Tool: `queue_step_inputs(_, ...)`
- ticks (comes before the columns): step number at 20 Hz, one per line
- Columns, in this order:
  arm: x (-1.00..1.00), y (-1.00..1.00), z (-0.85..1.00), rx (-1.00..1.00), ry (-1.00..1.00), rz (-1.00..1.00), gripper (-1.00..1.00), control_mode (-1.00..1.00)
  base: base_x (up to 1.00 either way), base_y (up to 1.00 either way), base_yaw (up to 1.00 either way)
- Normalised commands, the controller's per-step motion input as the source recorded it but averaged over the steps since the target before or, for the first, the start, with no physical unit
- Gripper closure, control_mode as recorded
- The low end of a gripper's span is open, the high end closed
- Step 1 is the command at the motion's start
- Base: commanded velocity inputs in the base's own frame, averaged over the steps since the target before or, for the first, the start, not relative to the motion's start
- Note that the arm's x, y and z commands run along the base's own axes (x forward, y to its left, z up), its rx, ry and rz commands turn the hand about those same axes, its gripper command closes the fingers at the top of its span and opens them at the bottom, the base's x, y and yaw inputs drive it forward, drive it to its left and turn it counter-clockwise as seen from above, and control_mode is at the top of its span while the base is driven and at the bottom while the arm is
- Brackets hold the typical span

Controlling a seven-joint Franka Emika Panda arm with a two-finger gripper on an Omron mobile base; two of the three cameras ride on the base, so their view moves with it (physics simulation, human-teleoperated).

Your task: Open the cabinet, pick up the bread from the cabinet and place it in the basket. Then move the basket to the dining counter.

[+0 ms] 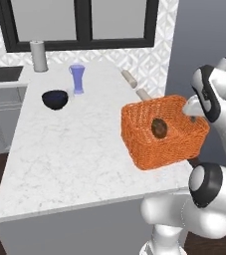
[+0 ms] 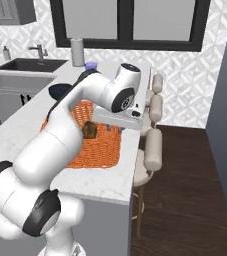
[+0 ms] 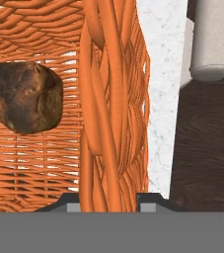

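The orange wicker basket (image 1: 149, 144) (image 2: 100, 150) (image 3: 39, 163) is over the right end of the white marble dining counter (image 1: 69, 149) (image 2: 117, 182), tilted toward the left base view. The dark-brown bread (image 1: 159, 128) (image 2: 89, 130) (image 3: 27, 97) lies inside it. My gripper (image 1: 191, 113) (image 2: 119, 121) (image 3: 111, 202) is shut on the basket's right-hand wall, one finger on each side of the woven rim. Whether the basket's bottom touches the counter I cannot tell.
On the counter stand a dark bowl (image 1: 55, 99), a blue cup (image 1: 77, 78) and a paper towel roll (image 1: 39, 56). A sink (image 2: 27, 65) lies at the far left. Beige bar stools (image 2: 153, 142) line the counter's right edge, above dark wood floor.
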Motion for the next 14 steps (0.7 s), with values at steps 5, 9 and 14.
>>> queue_step_inputs(5, 0.37, -0.10, -0.07, 0.05, 0.00, 0.02, 1.00, -1.00, 0.54, -0.23, 0.05)
queue_step_inputs(9, 1.00, -0.26, -0.34, 0.14, 0.00, 0.04, 1.00, -1.00, 0.00, 0.00, 0.00)
queue_step_inputs(14, 1.00, -0.32, -0.46, 0.18, 0.01, 0.03, 1.00, -1.00, 0.00, 0.00, 0.00)
